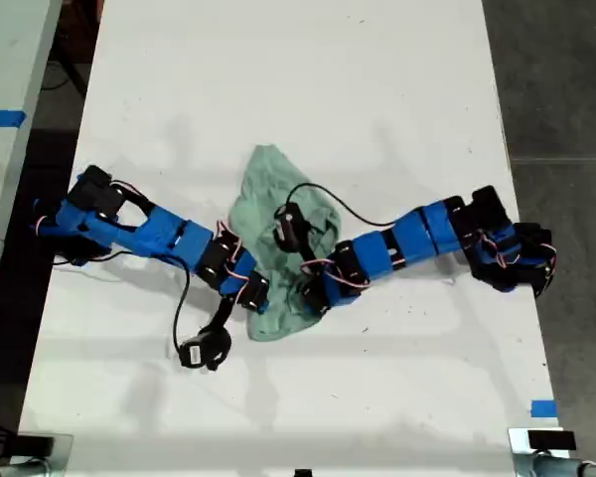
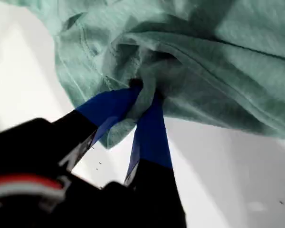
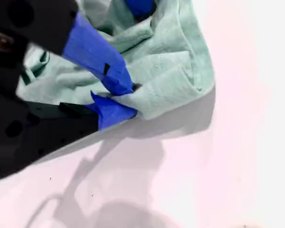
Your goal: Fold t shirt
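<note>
Crumpled t shirt pinched in both my first pincer and second pincer.

the t shirt runs off the first wrist view's edges, so its outline is cut off. both arms cover its lower part in the exterior view. a bunched fold hides the tips of my first gripper.

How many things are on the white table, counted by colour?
Mint-green: 1, the t shirt
Blue: 2, an arm and another arm
Total: 3, on the table
</note>
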Tool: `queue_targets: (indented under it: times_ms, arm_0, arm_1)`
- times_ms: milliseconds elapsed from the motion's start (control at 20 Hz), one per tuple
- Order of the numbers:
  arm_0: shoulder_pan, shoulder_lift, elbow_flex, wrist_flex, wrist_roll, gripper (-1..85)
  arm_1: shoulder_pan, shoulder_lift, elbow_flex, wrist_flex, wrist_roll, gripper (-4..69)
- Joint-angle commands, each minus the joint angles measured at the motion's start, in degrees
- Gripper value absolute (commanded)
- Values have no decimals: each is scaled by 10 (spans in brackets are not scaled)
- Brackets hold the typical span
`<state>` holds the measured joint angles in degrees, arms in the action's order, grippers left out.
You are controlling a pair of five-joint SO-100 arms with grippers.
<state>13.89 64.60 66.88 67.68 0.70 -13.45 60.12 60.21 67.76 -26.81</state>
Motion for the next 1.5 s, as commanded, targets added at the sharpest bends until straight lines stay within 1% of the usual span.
queue_targets:
  times_ms: [0, 150, 250, 350, 450, 600, 750, 800, 850, 900, 950, 1000, 1050, 1150, 1300, 1450]
  arm_0:
    - [36, 28, -106, 29, 26, -3]
    - [49, 124, -92, 42, 27, -3]
    - [27, 188, -69, 90, 20, -3]
    - [-20, 230, -55, 140, 29, -3]
    - [-83, 272, -18, 162, 58, -3]
    - [-186, 306, 64, 167, 102, -3]
    - [-267, 303, 116, 169, 136, -3]
    - [-290, 302, 127, 170, 147, 76]
    - [-312, 301, 134, 172, 161, 221]
    - [-335, 295, 136, 181, 175, 262]
    - [-355, 290, 136, 191, 190, 267]
    - [-373, 289, 136, 200, 201, 275]
    - [-386, 289, 136, 209, 213, 275]
    - [-404, 304, 136, 222, 222, 270]
    - [-417, 358, 135, 229, 224, 263]
    - [-427, 436, 163, 233, 221, 259]
  arm_1:
    - [-43, 25, -114, 10, -26, -2]
    - [-25, 142, -83, 6, -66, -2]
    - [15, 210, -54, 22, -94, -2]
    - [69, 251, -30, 31, -124, -3]
    - [122, 271, -19, 36, -149, -3]
    - [195, 270, -10, 47, -185, -4]
    - [265, 265, 7, 50, -197, -5]
    - [283, 262, 7, 50, -203, 14]
    - [301, 262, 7, 51, -211, 84]
    - [320, 262, 7, 56, -212, 97]
    - [338, 263, 3, 67, -211, 105]
    - [355, 266, 0, 80, -211, 152]
    - [368, 273, -1, 91, -214, 177]
    - [385, 292, -1, 117, -224, 206]
    - [403, 323, 0, 151, -233, 236]
    - [429, 377, 21, 188, -242, 245]
